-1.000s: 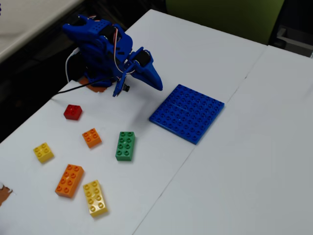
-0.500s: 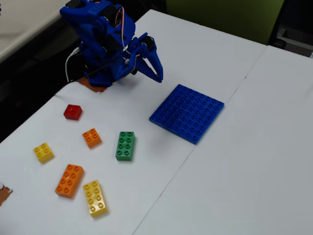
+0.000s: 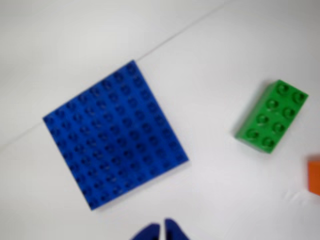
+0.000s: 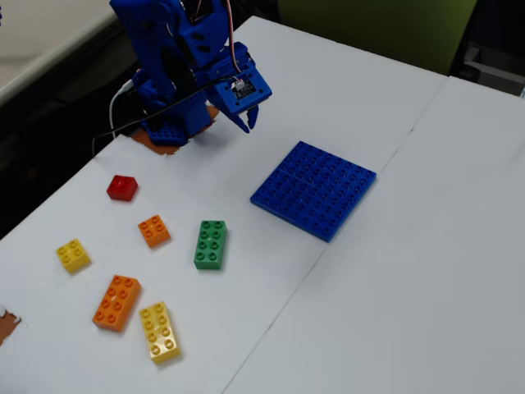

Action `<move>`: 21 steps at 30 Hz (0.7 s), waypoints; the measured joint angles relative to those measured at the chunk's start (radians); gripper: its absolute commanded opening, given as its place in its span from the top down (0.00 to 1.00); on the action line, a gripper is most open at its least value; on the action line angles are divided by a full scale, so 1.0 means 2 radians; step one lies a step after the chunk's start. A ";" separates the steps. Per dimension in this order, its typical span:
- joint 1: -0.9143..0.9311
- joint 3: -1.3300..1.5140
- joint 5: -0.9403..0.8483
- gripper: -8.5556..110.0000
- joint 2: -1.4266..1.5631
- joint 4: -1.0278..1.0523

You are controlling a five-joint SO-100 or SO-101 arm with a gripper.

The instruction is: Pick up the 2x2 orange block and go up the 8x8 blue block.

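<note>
The 2x2 orange block (image 4: 153, 231) sits on the white table left of a green 2x4 brick (image 4: 212, 244). The 8x8 blue block (image 4: 315, 189) lies flat to the right; in the wrist view it (image 3: 115, 134) fills the middle left. My blue gripper (image 4: 247, 120) hangs above the table, up and to the left of the baseplate and far from the orange block. Its fingertips (image 3: 162, 231) show at the bottom edge of the wrist view, together and holding nothing. An orange brick corner (image 3: 315, 177) shows at the right edge of the wrist view; I cannot tell which brick it is.
A red 2x2 brick (image 4: 122, 187), a yellow 2x2 brick (image 4: 73, 254), an orange 2x4 brick (image 4: 117, 302) and a yellow 2x4 brick (image 4: 160, 332) lie at the left front. The green brick (image 3: 272, 116) is right of the baseplate in the wrist view. A table seam runs past the baseplate.
</note>
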 measured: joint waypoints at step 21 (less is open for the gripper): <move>0.214 -0.166 -0.257 0.93 -0.153 0.136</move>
